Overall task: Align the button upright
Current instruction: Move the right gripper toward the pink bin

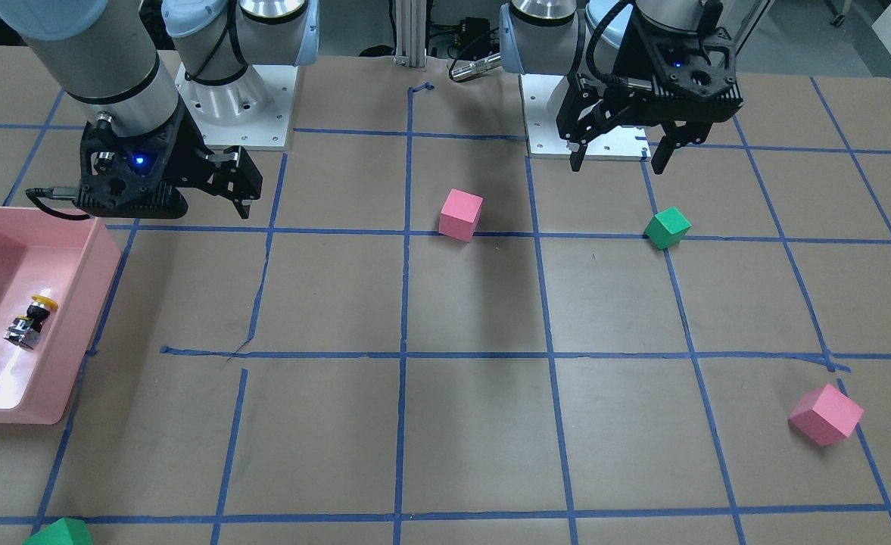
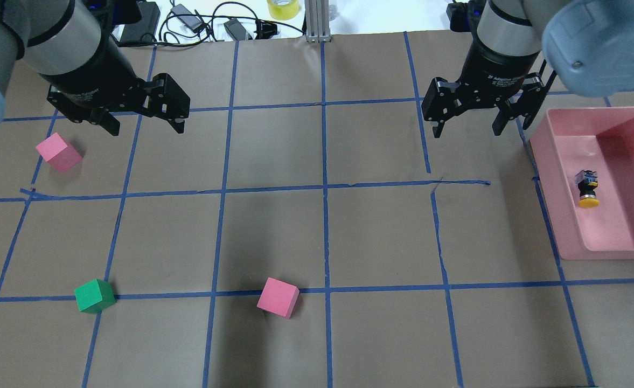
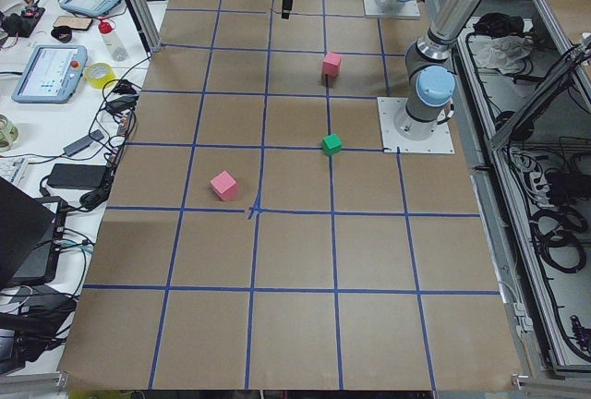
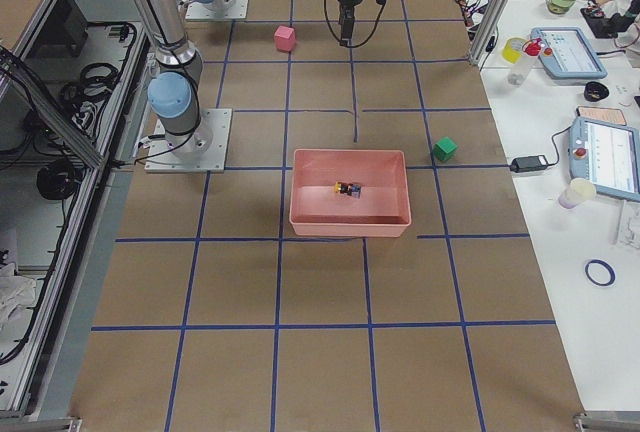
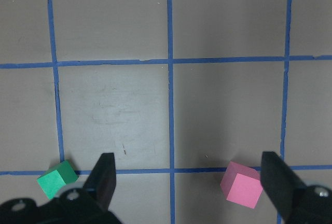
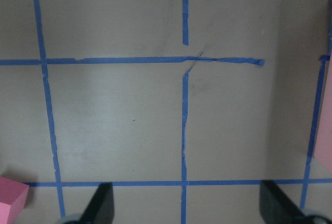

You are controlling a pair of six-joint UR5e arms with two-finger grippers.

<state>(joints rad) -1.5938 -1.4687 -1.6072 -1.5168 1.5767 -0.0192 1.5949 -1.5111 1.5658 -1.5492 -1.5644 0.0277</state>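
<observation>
We have a broad counter [image 2: 273,226], papered brown and ruled into squares with blue tape; near means the robot's side. The left arm [image 2: 63,54] and right arm [image 2: 505,54] both reach out high over it. At the counter's right end sits a pink tray [image 2: 618,254], a rectangular tub with raised walls on every side we can see. The right claw [image 2: 466,132] hangs high over bare counter to the left of the tray, outside its walls, fingers pointing down, spread wide and gripping nothing. Its wrist camera shows taped paper between them and a sliver of the tray's wall at the right edge. The left claw [image 2: 147,129] hangs high over the counter's left half, equally wide and gripping nothing. Four foam cubes lie on the counter, all outside the tray: a far pink cube [image 2: 58,152] at the far left, a green cube [image 2: 95,296] at the near left, a middle pink cube [image 2: 278,297] at the near centre, and a second green cube [image 4: 445,148] beyond the tray's far wall, apart from it. Smallest is the button [image 2: 587,189], on the tray's floor, clear of the walls. It lies on its side, not upright: the round yellow cap points toward the near wall, the black collar follows, and the grey-black block points far. The block seems to carry small metal parts, but we cannot be sure at this size.
</observation>
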